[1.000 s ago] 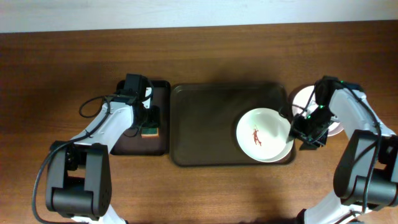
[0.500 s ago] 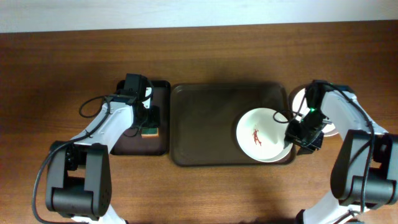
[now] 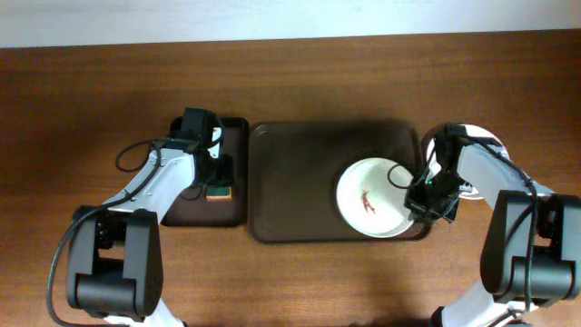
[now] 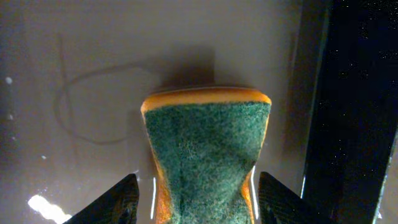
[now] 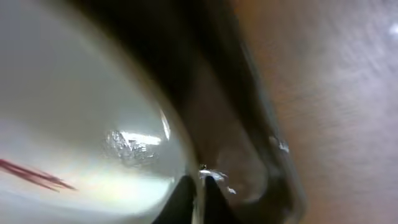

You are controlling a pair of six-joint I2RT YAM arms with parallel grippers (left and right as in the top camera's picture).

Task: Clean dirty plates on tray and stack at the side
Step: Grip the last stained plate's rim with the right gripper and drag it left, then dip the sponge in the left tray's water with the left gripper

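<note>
A white plate [image 3: 363, 186] with a thin red sauce streak sits in the right part of the dark brown tray [image 3: 290, 182]. My right gripper [image 3: 419, 202] is shut on that plate's right rim. In the right wrist view the fingers [image 5: 200, 186] pinch the plate [image 5: 74, 124] edge just inside the tray rim [image 5: 249, 124]. A second white plate [image 3: 477, 141] lies on the table right of the tray, partly under the right arm. I cannot make out a third plate. My left gripper [image 3: 216, 182] is open around a green and orange sponge [image 4: 205, 149], with a gap on each side.
The sponge [image 3: 219, 192] lies in a smaller black tray [image 3: 238, 154] left of the brown tray, and its floor fills the left wrist view [image 4: 93, 62]. Bare wooden table [image 3: 363, 282] surrounds both trays. A pale wall edge runs along the back.
My right gripper has moved left and slightly down, pushing the sauced plate leftward in the tray. The left arm and sponge have not moved.
</note>
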